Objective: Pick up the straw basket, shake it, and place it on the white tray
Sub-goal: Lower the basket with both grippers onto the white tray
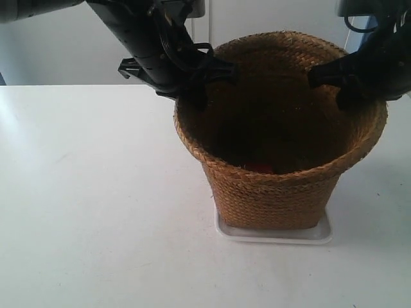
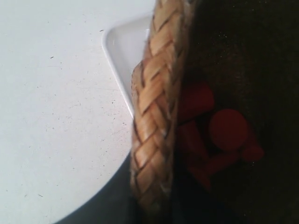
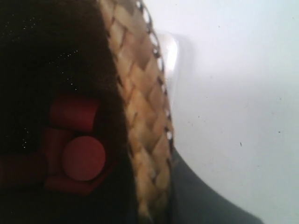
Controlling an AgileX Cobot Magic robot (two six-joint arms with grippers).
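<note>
The tan woven straw basket [image 1: 276, 186] stands upright with its base on the white tray [image 1: 276, 236]. In the left wrist view my left gripper [image 2: 154, 205] is shut on the braided rim [image 2: 156, 93], one dark finger outside the wall and one inside. My right gripper [image 3: 156, 205] is shut the same way on the rim [image 3: 140, 107]. In the exterior view the gripper [image 1: 200, 83] of the arm at the view's left and the gripper [image 1: 337, 83] of the arm at the view's right sit on opposite sides of the rim. Tray corners [image 2: 121, 51] [image 3: 170, 51] show beneath the basket.
Red cylinders and blocks [image 2: 224, 130] [image 3: 81, 156] lie on the basket's dark floor, just visible from outside [image 1: 260, 168]. The white table [image 1: 96, 192] stretches around the tray, with a pale wall behind.
</note>
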